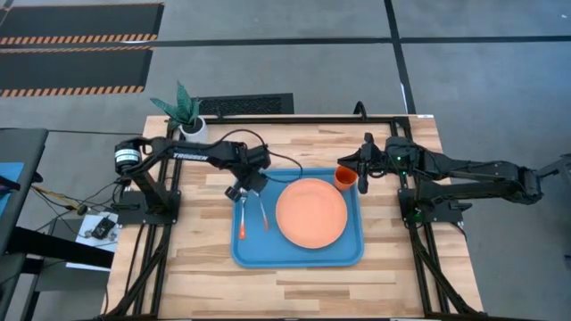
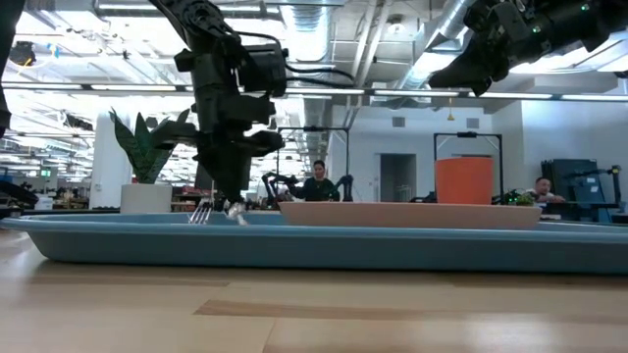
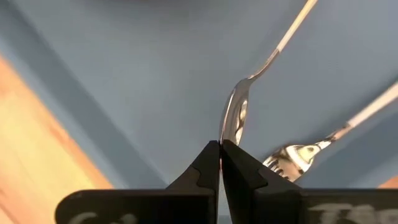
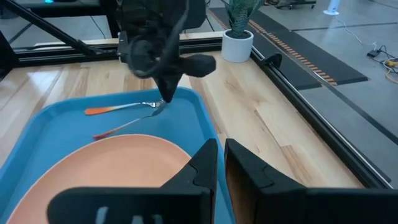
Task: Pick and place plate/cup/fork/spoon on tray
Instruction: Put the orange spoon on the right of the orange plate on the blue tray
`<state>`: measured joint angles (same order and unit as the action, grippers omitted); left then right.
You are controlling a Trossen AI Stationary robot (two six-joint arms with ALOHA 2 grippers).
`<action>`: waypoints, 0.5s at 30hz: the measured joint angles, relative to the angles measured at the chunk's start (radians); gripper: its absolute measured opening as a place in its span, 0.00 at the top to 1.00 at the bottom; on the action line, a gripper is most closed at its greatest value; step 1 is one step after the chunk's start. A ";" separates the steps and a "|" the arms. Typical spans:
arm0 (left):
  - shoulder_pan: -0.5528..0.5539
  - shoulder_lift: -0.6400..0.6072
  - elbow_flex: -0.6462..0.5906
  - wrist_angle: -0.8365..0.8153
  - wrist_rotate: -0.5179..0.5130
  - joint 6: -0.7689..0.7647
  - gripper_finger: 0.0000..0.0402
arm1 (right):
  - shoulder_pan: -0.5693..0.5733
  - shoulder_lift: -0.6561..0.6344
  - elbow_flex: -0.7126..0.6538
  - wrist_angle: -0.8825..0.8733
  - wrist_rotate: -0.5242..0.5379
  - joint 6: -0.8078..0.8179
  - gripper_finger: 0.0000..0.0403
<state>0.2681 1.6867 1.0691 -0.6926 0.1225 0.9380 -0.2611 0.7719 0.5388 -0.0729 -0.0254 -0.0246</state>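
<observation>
plate [image 1: 310, 214], cup [image 1: 345, 177], fork [image 1: 243, 217], spoon [image 1: 264, 214] all on tray [image 1: 299, 258]. left gripper [image 1: 237, 193] pressed together at the utensil heads, pinching the spoon by its bowl; right gripper [image 1: 361, 167] near cup, narrowly parted, empty.

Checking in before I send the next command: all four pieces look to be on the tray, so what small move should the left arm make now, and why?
Probably open the left gripper and lift straight up. Its fingers are shut on the spoon bowl, which lies down on the tray beside the fork. The plate and cup are placed too, and the right gripper waits beside the cup.
</observation>
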 joint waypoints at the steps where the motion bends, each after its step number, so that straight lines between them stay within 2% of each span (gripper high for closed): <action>1: -0.004 0.000 0.000 -0.001 0.001 0.020 1.00 | 0.000 0.000 0.000 0.000 0.000 0.001 0.87; 15: -0.022 0.000 -0.023 -0.024 0.020 -0.032 0.97 | 0.000 0.000 0.000 0.000 0.000 0.017 0.87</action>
<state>0.2459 1.6867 1.0457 -0.7170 0.1429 0.9064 -0.2611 0.7719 0.5388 -0.0731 -0.0256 -0.0078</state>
